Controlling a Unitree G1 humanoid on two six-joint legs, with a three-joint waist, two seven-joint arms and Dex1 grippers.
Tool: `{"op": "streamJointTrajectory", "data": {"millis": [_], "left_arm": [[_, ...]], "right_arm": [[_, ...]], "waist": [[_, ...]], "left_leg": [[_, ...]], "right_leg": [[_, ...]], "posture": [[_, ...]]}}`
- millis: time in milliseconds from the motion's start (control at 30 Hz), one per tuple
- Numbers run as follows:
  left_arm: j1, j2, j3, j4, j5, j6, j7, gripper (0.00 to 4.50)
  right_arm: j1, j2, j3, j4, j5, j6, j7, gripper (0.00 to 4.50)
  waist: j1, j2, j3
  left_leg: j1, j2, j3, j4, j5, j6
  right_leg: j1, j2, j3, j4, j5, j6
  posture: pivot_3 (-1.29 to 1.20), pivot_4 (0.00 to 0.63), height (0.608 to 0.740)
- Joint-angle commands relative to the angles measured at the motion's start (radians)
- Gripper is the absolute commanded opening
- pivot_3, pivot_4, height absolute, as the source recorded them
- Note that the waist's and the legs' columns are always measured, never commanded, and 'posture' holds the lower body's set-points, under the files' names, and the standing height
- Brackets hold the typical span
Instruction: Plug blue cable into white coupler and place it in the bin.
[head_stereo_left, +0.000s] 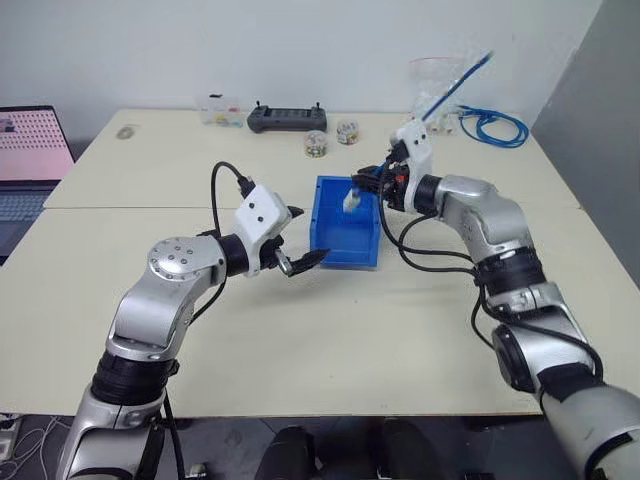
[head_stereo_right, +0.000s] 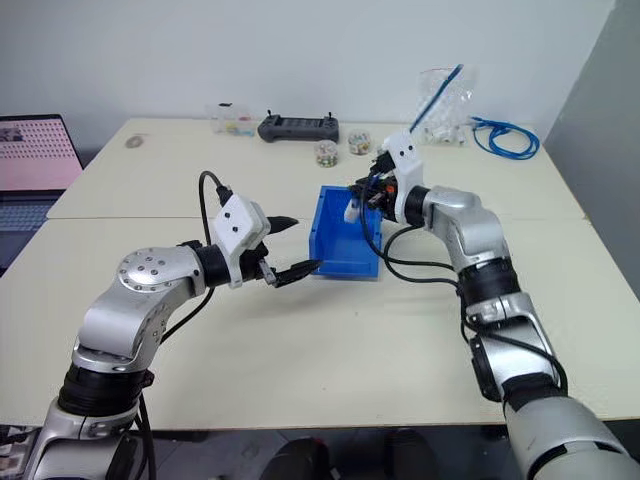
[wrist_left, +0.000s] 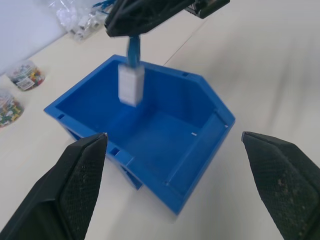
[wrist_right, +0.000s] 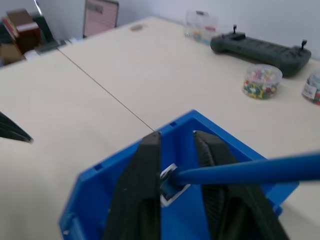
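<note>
Robot lab, pale worktables (head_stereo_left: 300, 330), laptop (head_stereo_left: 30, 150), handheld controller (head_stereo_left: 287, 118)

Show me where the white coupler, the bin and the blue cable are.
white coupler (wrist_left: 131, 85): left wrist view, its front face.
bin (head_stereo_left: 328, 243): left eye view, its left wall.
blue cable (wrist_right: 250, 170): right wrist view, its straight strand.

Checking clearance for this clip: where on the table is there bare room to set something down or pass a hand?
Bare tabletop lies near the front edge, between the two arms and before the bin. Another bare stretch runs left of the bin toward the laptop. The far edge is crowded: controller, bead jars, coiled cable.
</note>
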Motion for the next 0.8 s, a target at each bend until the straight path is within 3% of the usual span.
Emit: {"op": "streamJointTrajectory", "data": {"millis": [33,167,333,567,800], "left_arm": [[-0.009,0.014,0.014,-0.006,0.006,-0.014,0.016,4.50],[-0.008,0.022,0.054,0.024,-0.002,0.000,0.043,4.50],[0.005,0.059,0.124,0.072,-0.003,0.034,0.081,4.50],[0.057,0.081,0.232,0.089,-0.047,0.043,0.104,4.50],[0.073,0.096,0.246,0.111,-0.080,0.015,0.076,4.50]], "right_arm": [[0.004,-0.111,-0.011,-0.033,-0.014,0.003,0.113,2.22],[0.090,-0.249,-0.046,-0.148,0.019,0.086,0.191,3.23],[0.307,-0.395,-0.118,-0.422,0.087,0.147,0.259,4.40],[0.564,-0.402,-0.244,-0.774,0.247,0.229,0.226,4.46],[0.573,-0.380,-0.247,-0.834,0.286,0.256,0.160,4.46]], "waist": [[0.004,0.000,0.000],[0.018,0.000,0.000],[0.016,0.000,0.001],[0.004,-0.001,0.001],[0.002,-0.001,0.001]], "left_leg": [[-0.005,0.000,0.000,0.001,0.000,0.000],[-0.010,-0.001,0.002,0.002,0.000,0.000],[-0.009,0.000,0.002,0.001,0.000,0.000],[-0.004,0.001,0.001,0.002,0.000,0.000],[-0.003,0.001,0.000,0.003,0.000,0.000]], "right_leg": [[-0.003,-0.001,-0.001,0.000,0.000,0.000],[-0.006,-0.003,0.000,-0.003,0.000,0.000],[-0.006,-0.002,-0.001,-0.001,0.000,0.000],[-0.004,0.000,-0.001,0.002,0.001,0.000],[-0.001,0.000,-0.001,0.001,0.002,0.001]], "posture": [[0.00,0.150,0.740],[0.00,0.150,0.740],[0.00,0.150,0.740],[0.00,0.150,0.740],[0.00,0.150,0.740]]}}
